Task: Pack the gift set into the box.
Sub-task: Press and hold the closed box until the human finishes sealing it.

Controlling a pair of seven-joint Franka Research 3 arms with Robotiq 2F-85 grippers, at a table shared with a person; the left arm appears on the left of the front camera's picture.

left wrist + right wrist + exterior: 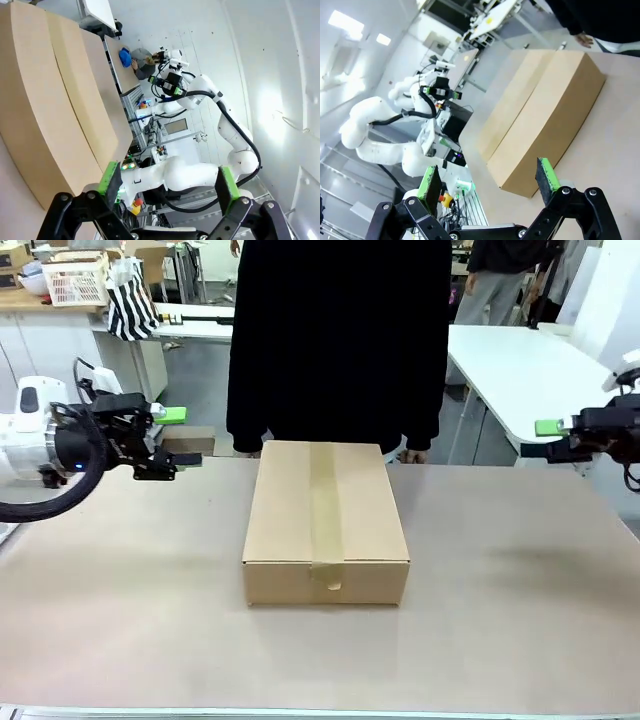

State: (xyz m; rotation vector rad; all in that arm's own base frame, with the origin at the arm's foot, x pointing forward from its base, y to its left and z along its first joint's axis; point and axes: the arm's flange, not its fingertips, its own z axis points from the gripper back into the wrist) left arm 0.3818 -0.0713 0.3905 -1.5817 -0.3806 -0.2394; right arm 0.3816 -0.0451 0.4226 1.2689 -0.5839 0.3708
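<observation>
Front view puts the box [326, 523] at the middle of the worktop [500, 620], lying closed, its top flaps down and a strip of tape [324, 508] running along the seam and over the near edge. To the left of the box, well apart from it and raised above the worktop, the left pincer [172, 437] hangs with its green pads spread wide and nothing between them; its wrist view shows the same wide gap. Behind the box, at its far edge, a person in dark clothing [338, 340] stands with a hand [413, 454] just beside the box's far right corner. To the right of the box, also well apart and raised, the right pincer [548, 438] stands wide and empty, as its own wrist view confirms.

No gift set can be seen outside the box, so it may already be inside. The likeliest trouble is a pincer descending on the sealed lid and denting the cardboard, or shoving the box toward the person's hand. Both arms reaching in together could also collide over the box.
</observation>
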